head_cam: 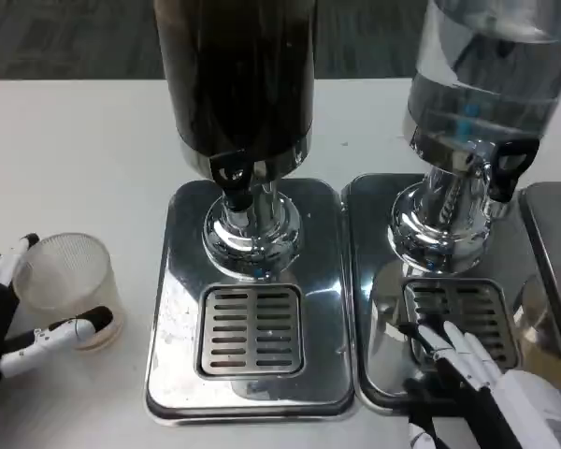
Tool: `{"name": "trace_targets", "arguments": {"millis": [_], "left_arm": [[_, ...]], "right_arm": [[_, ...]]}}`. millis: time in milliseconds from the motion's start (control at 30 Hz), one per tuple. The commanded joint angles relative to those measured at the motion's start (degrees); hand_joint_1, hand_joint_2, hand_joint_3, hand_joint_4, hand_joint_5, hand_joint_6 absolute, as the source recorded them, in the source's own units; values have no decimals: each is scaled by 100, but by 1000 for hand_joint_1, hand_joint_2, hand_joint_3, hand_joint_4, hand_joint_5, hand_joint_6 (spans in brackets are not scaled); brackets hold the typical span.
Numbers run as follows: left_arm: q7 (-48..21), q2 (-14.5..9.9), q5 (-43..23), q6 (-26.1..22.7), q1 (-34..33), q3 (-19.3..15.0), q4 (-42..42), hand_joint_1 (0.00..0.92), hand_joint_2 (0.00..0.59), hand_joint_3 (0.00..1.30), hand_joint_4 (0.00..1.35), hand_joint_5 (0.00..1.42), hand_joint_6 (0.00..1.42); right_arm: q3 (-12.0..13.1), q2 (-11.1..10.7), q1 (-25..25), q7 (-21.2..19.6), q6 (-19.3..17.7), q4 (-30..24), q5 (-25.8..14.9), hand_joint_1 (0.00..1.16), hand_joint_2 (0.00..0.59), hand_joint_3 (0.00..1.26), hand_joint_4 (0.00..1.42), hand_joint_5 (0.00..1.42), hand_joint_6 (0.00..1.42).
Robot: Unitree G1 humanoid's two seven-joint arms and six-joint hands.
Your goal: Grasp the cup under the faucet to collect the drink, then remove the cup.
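At lower left my left robot hand [23,313] is open around the cup [70,290] on the desk [75,140], ready to grip it and carry it under the dark faucet [236,192]. My right robot hand [491,379] waits empty, fingers apart, lower right.

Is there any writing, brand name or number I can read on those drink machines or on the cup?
None can be read.
Dark drink dispenser: no label visible.
Clear dispenser: a small blue mark, too blurred to tell whether it is text.
Cup at the left hand: plain, no print.
Metal bases and drip grilles: no markings.
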State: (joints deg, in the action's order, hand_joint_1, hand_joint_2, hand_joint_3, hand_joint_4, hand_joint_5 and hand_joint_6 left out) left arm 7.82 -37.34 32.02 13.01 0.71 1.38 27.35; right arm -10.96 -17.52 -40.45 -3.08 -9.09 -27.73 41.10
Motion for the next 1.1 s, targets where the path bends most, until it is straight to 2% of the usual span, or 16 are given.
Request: {"name": "trace_targets", "arguments": {"millis": [33, 167, 367, 500, 767, 1100], "left_arm": [[123, 0, 52, -161, -58, 35, -117, 0, 16, 0, 0, 0, 0], [184, 34, 23, -157, -80, 43, -106, 0, 15, 0, 0, 0, 0], [385, 108, -81, 208, -192, 89, 157, 0, 19, 0, 0, 0, 0], [490, 151, -122, 512, -246, 144, 309, 10, 42, 0, 0, 15, 20], [419, 138, -112, 788, -457, 318, 679, 28, 53, 0, 0, 40, 36], [602, 235, -226, 1231, -565, 331, 1037, 68, 80, 12, 0, 181, 196]], "right_arm": [[22, 15, 21, 34, 22, -7, -44, 523, 586, 108, 0, 3, 195], [24, 14, 44, 44, 31, 11, -53, 521, 586, 108, 0, 3, 195], [12, 37, 52, 93, 68, 51, -106, 518, 586, 108, 0, 4, 196], [20, 45, 5, 94, 60, 27, -115, 516, 586, 108, 0, 4, 196], [32, 88, -58, 107, 61, -2, -140, 513, 586, 108, 1, 4, 196], [36, 86, -42, 151, 51, 19, -207, 510, 586, 108, 2, 4, 196]]}}
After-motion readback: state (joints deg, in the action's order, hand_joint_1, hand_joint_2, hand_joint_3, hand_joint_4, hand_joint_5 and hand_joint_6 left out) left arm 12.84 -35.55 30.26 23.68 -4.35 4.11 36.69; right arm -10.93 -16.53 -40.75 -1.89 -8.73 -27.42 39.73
